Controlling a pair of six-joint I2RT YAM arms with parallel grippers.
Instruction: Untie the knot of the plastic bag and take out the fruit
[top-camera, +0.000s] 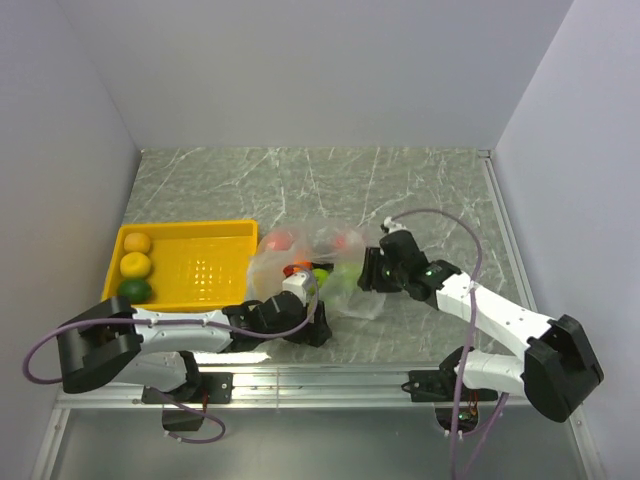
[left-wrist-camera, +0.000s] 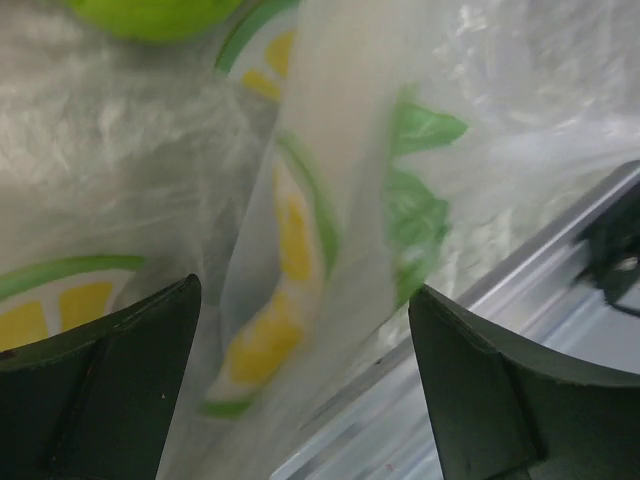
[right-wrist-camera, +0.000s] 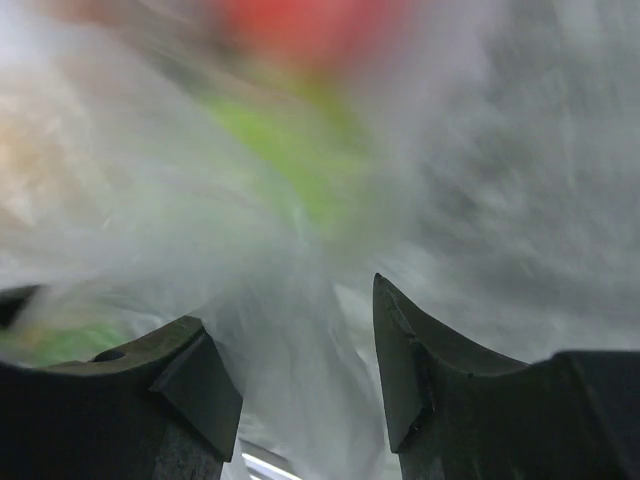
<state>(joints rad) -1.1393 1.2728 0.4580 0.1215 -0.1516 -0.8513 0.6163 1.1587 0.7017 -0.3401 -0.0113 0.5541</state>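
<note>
A: Where is the plastic bag (top-camera: 366, 303)?

B: Crumpled on the table (top-camera: 300, 180), close to the middle of its near edge. The yellow tray (top-camera: 200, 232) is just beside it, toward the left edge.

A: And the fruit?

B: Inside the bag, showing through the film. There is a reddish fruit (top-camera: 280, 240) at the far-left side, with an orange fruit (top-camera: 299, 268) and a light green fruit (top-camera: 322, 275) nearer the middle.

A: The left gripper (top-camera: 305, 290)?

B: At the bag's near-left part, jaws wide apart. A fold of film printed with lemon slices and green leaves stands between them, unclamped.

A: The right gripper (top-camera: 365, 268)?

B: Against the bag's right side, jaws spread, with bunched film in the gap. Its wrist view is blurred, only red and green smears behind plastic.

A: The knot?

B: I cannot make it out.

A: Anything in the tray?

B: Two yellow fruits (top-camera: 137, 243) and a dark green fruit (top-camera: 134, 290), lined along its left end.
</note>
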